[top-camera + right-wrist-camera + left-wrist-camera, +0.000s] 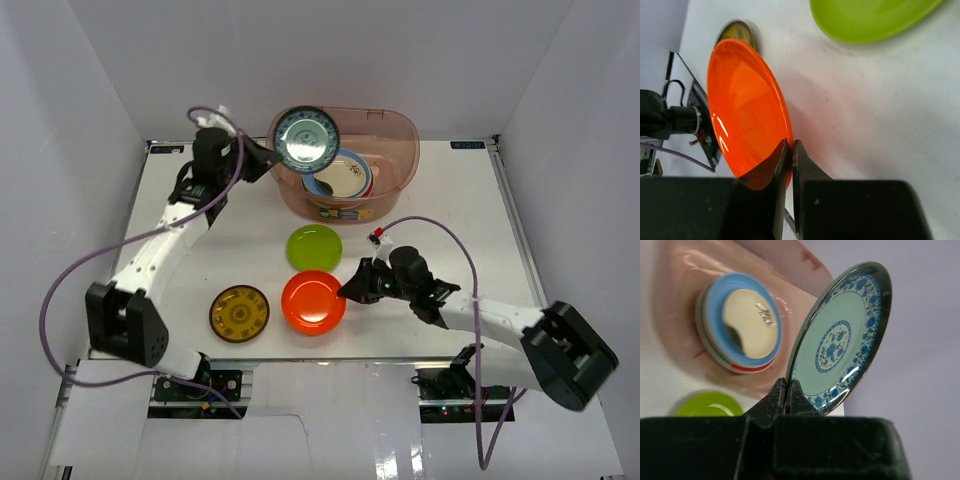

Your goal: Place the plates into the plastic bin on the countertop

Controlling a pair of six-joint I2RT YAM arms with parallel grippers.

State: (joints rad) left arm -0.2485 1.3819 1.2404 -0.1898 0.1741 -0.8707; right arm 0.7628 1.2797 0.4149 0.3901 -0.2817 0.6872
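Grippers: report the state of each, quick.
Left gripper: closed, holding the teal plate by its rim.
Right gripper: closed, holding the orange plate by its rim.

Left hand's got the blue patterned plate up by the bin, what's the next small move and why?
Probably carry the left hand slightly further over the plastic bin and lower it before releasing. The teal patterned plate is pinched by its rim, tilted with its face up, roughly above the bin's left end, beside the stack lying inside.
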